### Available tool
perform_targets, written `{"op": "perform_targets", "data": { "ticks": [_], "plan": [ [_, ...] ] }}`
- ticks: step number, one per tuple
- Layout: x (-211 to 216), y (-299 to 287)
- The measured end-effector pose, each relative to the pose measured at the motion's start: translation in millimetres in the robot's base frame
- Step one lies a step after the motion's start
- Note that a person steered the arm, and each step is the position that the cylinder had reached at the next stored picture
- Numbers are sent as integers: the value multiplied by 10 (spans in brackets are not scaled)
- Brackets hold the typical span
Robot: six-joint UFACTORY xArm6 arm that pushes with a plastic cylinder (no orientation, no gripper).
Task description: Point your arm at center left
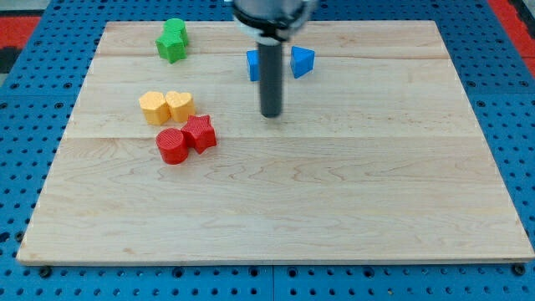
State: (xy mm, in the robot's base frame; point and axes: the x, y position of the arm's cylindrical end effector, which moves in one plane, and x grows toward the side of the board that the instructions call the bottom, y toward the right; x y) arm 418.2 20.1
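Note:
My tip (270, 114) rests on the wooden board (276, 209), a little above the board's centre. The rod comes down from the view's top. A blue block (253, 64) stands just behind the rod on its left, partly hidden by it. A blue triangle (302, 61) is behind it on the right. To the tip's left are a yellow heart (180, 104) touching a yellow hexagon-like block (154, 107). Below them a red star (200, 132) touches a red cylinder (172, 145). A green star (173, 39) is at the top left.
The board lies on a blue pegboard table (25, 92). A red area (17, 17) shows in the top left corner and another red area (514, 17) in the top right corner.

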Motion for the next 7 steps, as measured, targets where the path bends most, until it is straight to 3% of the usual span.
{"op": "perform_targets", "data": {
  "ticks": [2,3,4,6,7],
  "plan": [
    [1164,-129],
    [1409,-899],
    [1278,-1396],
    [809,-1442],
    [938,-1371]
  ]
}}
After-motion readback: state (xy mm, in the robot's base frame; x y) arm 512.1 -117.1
